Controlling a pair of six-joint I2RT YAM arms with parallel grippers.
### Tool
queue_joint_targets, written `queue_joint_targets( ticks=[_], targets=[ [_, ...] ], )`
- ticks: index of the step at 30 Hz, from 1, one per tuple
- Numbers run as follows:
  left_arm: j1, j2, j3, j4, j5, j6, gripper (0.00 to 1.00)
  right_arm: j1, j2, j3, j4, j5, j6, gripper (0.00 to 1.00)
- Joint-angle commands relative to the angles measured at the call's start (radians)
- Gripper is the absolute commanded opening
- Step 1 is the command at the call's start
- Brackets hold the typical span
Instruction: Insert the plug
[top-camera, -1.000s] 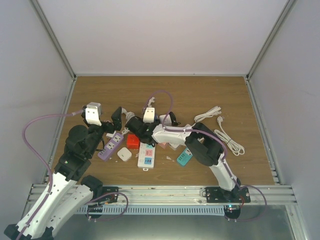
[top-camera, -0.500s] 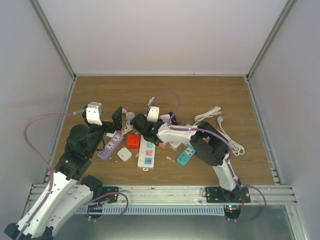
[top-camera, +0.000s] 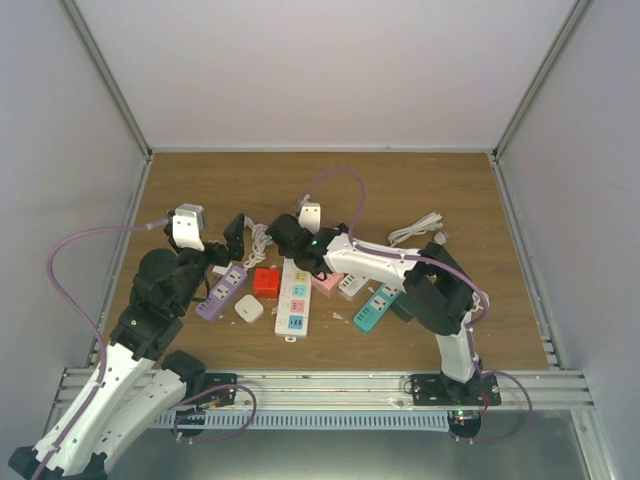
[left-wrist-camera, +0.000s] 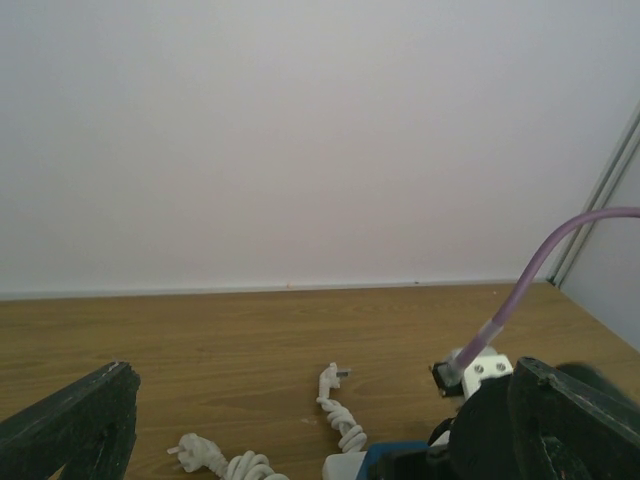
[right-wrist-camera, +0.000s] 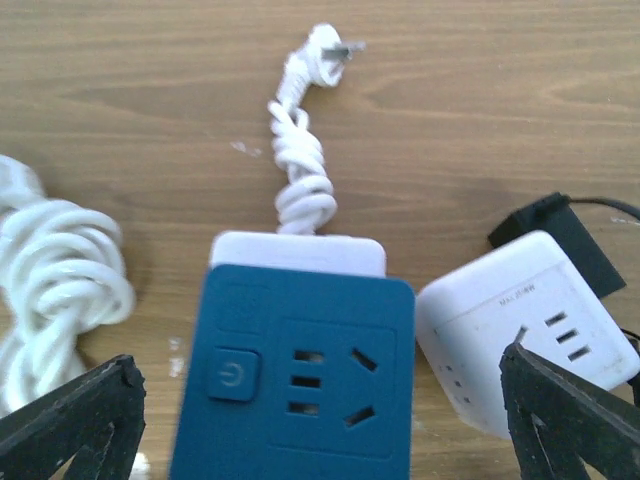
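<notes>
Now the right hand (right-wrist-camera: 320, 420) hangs wide open and empty over the blue socket (right-wrist-camera: 295, 380), the left hand (left-wrist-camera: 320, 410) open too, while the plug (right-wrist-camera: 325, 45) lies loose on the worktop (right-wrist-camera: 500, 100) beyond, so a careless grasp may catch its coiled cord (right-wrist-camera: 300, 180) and drag the socket.

Robot lab test cell: wood desk (top-camera: 400, 190) boxed in by plain white wall panels (top-camera: 320, 70) w/ alu frame posts (top-camera: 110, 82); slotted alu rail (top-camera: 320, 382) along desk's near edge.

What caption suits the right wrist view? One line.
Open right gripper above a blue socket; its coiled cord ends in a white plug on the table, white adapter alongside.
</notes>
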Motion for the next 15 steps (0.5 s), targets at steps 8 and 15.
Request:
queue_joint_targets(
  ticks=[8,15],
  targets=[
    [0.007,-0.003,-0.005,0.038,-0.024,-0.002,0.99,-0.033,0.006,0.105,-0.111,-0.094,0.013,0.88],
    [0.007,-0.002,-0.005,0.039,-0.021,-0.001,0.99,-0.045,0.056,0.137,-0.113,-0.140,-0.006,0.84]
  ],
)
